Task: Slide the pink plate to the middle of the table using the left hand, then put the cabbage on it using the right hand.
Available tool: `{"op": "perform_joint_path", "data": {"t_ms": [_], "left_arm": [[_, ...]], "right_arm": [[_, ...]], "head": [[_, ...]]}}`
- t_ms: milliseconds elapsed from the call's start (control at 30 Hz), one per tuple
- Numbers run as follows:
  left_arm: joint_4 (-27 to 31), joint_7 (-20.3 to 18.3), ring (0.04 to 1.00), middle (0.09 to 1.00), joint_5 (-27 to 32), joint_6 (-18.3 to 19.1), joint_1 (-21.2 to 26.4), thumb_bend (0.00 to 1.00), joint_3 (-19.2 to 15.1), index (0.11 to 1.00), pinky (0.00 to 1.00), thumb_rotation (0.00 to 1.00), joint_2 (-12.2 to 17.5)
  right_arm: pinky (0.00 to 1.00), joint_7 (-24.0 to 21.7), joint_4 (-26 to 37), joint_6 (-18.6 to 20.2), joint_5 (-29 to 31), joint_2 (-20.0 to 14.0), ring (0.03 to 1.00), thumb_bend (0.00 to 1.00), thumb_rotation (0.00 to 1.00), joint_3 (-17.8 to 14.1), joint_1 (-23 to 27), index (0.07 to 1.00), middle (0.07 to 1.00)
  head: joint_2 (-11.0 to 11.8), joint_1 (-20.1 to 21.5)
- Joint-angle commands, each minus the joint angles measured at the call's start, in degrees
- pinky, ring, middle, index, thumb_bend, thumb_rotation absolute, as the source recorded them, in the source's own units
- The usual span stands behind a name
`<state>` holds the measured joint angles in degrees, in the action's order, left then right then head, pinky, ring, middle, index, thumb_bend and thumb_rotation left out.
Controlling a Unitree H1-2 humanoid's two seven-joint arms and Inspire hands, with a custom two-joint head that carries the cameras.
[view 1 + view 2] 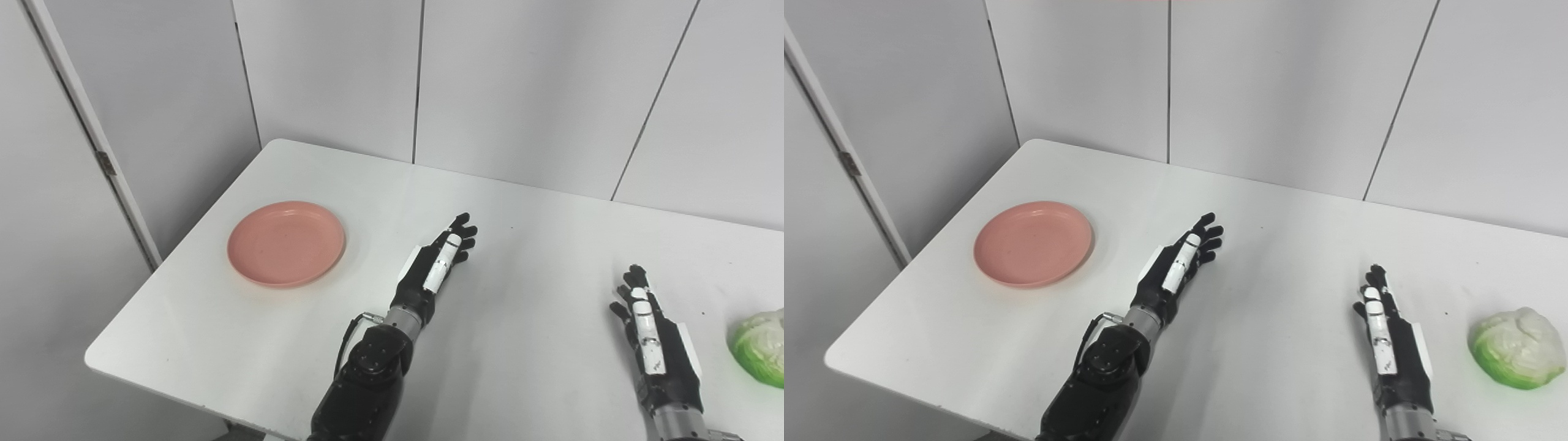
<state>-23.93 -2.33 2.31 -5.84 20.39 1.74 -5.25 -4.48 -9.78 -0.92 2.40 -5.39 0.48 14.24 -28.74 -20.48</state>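
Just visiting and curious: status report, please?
Left robot hand and right robot hand open, empty. Round pink plate far left, untouched. Green-white cabbage far right. Nothing between.

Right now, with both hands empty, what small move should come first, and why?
Probably swing the left hand left toward the pink plate. The plate sits near the table's left side, apart from that open hand, and it has to reach the middle before the cabbage, beside the open right hand, goes on it.

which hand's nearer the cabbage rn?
Right. The right hand sits open just left of the cabbage, apart; the left hand is mid-table, farther.
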Motion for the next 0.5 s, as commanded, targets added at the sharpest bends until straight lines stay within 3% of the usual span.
{"op": "perform_joint_path", "data": {"t_ms": [0, 467], "left_arm": [[-3.4, 0.0, 0.903, 0.904, -0.2, -0.4, -3.0, 0.46, 0.7, 0.910, 0.90, 1.00, -0.9], [-2.4, -0.2, 0.907, 0.909, -0.2, -0.1, -3.3, 0.45, 0.7, 0.911, 0.91, 1.00, -0.8]], "right_arm": [[1.00, -0.2, 0.0, -1.9, 0.1, -0.3, 0.979, 0.23, 1.00, -0.5, -0.4, 0.987, 0.985], [1.00, 0.2, 0.7, -1.0, -1.0, -0.2, 0.973, 0.24, 1.00, -0.3, -0.8, 0.979, 0.974]], "head": [[0.0, 0.2], [-0.4, 0.3]]}}
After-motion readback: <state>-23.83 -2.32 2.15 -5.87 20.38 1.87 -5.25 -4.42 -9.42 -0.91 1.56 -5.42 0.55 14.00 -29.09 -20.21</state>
